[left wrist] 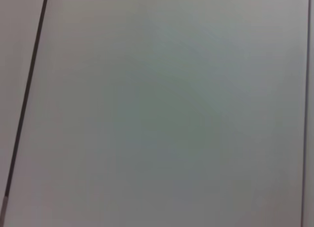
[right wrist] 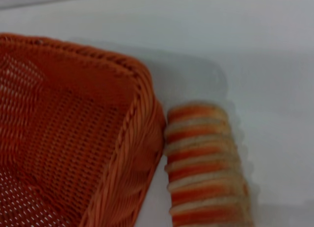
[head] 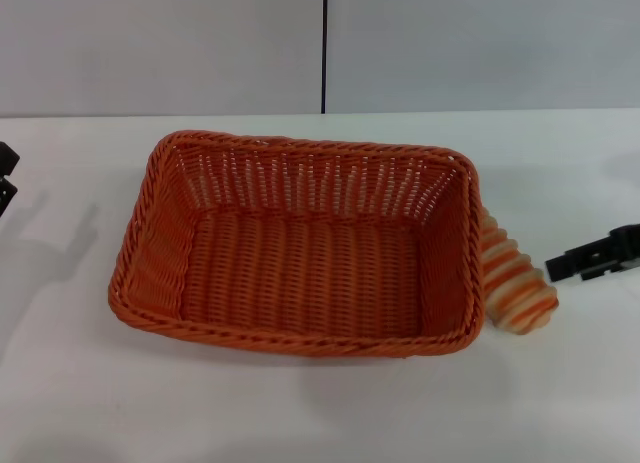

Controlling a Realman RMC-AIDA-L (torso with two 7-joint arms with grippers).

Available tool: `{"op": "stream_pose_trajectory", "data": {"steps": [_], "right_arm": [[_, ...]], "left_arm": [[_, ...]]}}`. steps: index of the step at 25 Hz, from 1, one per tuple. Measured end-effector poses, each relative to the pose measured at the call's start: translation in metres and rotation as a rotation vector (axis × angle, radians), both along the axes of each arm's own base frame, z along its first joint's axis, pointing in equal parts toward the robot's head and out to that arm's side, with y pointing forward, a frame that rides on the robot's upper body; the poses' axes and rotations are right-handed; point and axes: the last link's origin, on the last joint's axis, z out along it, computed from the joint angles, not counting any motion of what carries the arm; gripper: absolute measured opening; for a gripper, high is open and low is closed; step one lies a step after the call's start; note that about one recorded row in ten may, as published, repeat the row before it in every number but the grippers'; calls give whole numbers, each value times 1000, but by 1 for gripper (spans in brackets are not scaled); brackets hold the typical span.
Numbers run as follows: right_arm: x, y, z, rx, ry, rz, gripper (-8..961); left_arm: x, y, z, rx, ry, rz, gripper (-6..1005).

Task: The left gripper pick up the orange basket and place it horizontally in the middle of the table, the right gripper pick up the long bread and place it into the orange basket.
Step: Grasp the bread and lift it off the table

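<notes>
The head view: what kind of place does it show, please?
Probably a robot test bench, not a real kitchen: a bare white table before plain grey wall panels, holding only an orange basket with a long bread beside it, and black grippers at the left and right edges.

The basket (head: 300,248) sits mid-table (head: 560,383). The bread (head: 512,278) lies on the table against the basket's right side. The right gripper (head: 597,255) is right of the bread, apart.

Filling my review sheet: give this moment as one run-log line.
orange basket: mid-table, empty | long bread: on table, against basket's right side | right gripper: right of bread | left gripper: far left edge
</notes>
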Motion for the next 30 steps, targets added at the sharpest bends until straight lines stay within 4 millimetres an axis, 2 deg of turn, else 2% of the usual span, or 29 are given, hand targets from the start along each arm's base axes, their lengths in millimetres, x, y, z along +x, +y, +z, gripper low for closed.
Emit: {"op": "stream_pose_trajectory", "data": {"steps": [7,26,30], "right_arm": [[-1,4,-21,-40,10,-17,616],[7,1,-39,-65,-2,-36,594],[6,2,-36,-50,2,-34,449]], "left_arm": [[-1,2,1,4,5,8,682],[-6,3,8,54,-25,45,683],[-5,4,7,52,-32,45,683]]}}
